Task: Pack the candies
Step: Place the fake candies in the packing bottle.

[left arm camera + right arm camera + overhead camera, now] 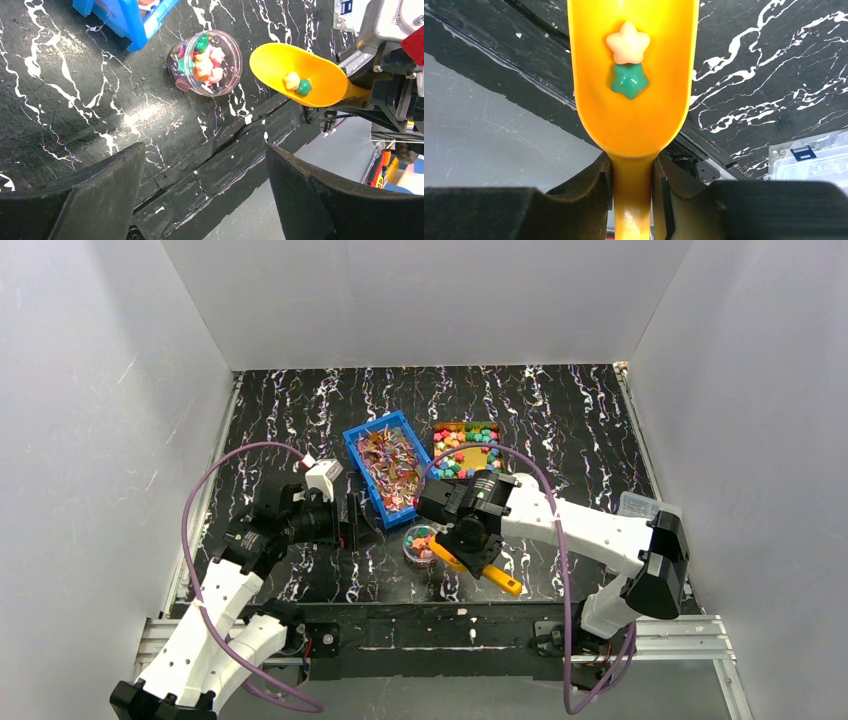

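candies [628,42] small, glossy, star-shaped, multicoloured

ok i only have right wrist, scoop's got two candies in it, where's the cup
Observer: The cup stands on the table close beside the scoop's tip, near the blue bin's end.
Operator: anything in it yet
Observer: Yes, it already holds a heap of candies, pink, orange and green among them.
Operator: and the left gripper
Observer: The left gripper is open and empty, to the cup's left in the top view.
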Robot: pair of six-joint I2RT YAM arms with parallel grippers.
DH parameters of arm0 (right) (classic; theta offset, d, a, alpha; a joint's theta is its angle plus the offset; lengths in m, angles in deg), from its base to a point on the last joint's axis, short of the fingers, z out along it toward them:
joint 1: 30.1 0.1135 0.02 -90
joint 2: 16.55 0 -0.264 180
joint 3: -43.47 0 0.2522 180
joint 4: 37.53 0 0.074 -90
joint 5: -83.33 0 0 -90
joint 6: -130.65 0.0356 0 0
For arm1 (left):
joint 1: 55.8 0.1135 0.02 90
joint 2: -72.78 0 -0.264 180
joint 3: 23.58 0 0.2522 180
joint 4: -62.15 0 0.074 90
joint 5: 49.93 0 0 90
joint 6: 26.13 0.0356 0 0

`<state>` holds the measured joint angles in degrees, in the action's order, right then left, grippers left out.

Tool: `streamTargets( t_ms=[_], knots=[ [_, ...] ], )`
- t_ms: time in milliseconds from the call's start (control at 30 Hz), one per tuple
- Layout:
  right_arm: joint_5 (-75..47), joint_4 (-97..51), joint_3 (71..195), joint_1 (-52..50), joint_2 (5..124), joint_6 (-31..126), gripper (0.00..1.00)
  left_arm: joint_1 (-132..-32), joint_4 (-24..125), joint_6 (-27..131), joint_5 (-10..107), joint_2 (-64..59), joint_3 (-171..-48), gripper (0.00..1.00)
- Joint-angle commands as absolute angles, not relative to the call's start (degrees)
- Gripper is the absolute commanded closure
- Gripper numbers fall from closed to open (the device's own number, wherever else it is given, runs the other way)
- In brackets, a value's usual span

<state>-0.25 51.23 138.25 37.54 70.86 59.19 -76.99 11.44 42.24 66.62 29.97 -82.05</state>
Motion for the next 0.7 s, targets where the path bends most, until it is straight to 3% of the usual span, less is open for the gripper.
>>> streamTargets(
  t_ms=[0,667],
  knots=[
    [-2.6,53.5,142.6,37.8,72.2,60.9,0.99,-77.0,10.4,42.6,66.9,30.8,-82.4,0.12],
    [-7.1,57.6,146.5,37.8,81.5,62.1,0.99,-77.0,10.4,42.9,68.4,31.6,-82.4,0.13]
  ],
)
